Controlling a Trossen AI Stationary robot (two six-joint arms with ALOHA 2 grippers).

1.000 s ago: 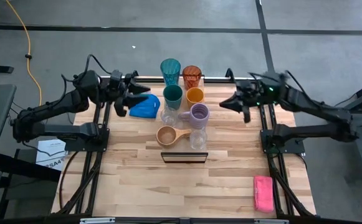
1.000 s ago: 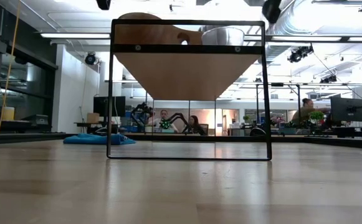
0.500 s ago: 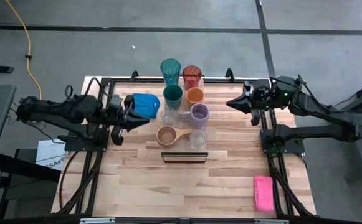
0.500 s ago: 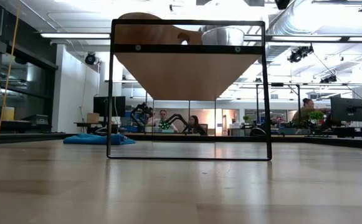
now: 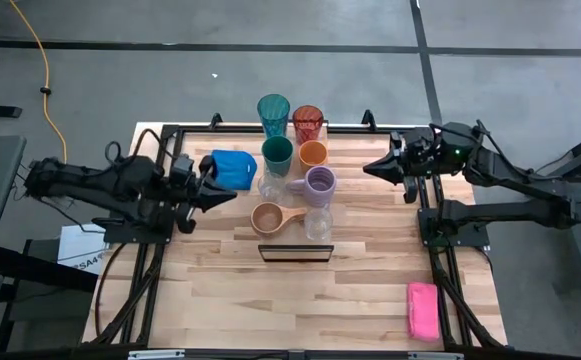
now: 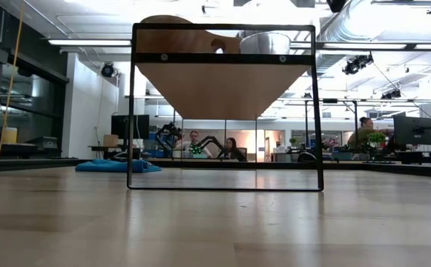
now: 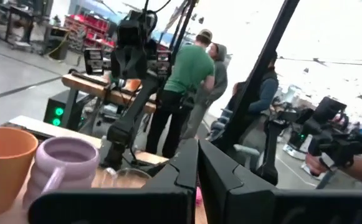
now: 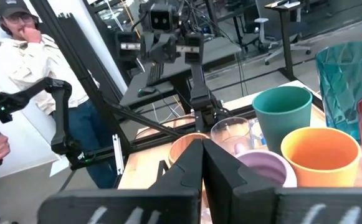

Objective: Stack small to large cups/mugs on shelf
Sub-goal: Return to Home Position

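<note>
The cups stand in two rows on the shelf [image 5: 295,246]: teal tumbler [image 5: 273,112], red cup [image 5: 308,122], dark green cup [image 5: 277,154], orange cup [image 5: 313,154], a clear glass [image 5: 271,186], lavender mug [image 5: 319,184], tan mug [image 5: 268,217] and a second clear glass [image 5: 317,225]. Each rests on its base. In the low view the shelf [image 6: 222,81] bears the tan mug [image 6: 178,37] and a glass [image 6: 265,42]. My left gripper [image 5: 232,192] is shut and holds nothing, left of the cups. My right gripper [image 5: 367,168] is shut and holds nothing, right of the lavender mug.
A blue cloth [image 5: 232,167] lies on the table left of the dark green cup, just beyond my left gripper. A pink sponge [image 5: 422,310] lies near the table's near right corner. Bare tabletop spreads in front of the shelf. People stand in the room beyond.
My left gripper has swung from over the blue cloth toward the table's near edge and has shut with nothing in it. The cloth lies uncovered where it was. My right gripper has drawn back a little toward the table's right edge.
</note>
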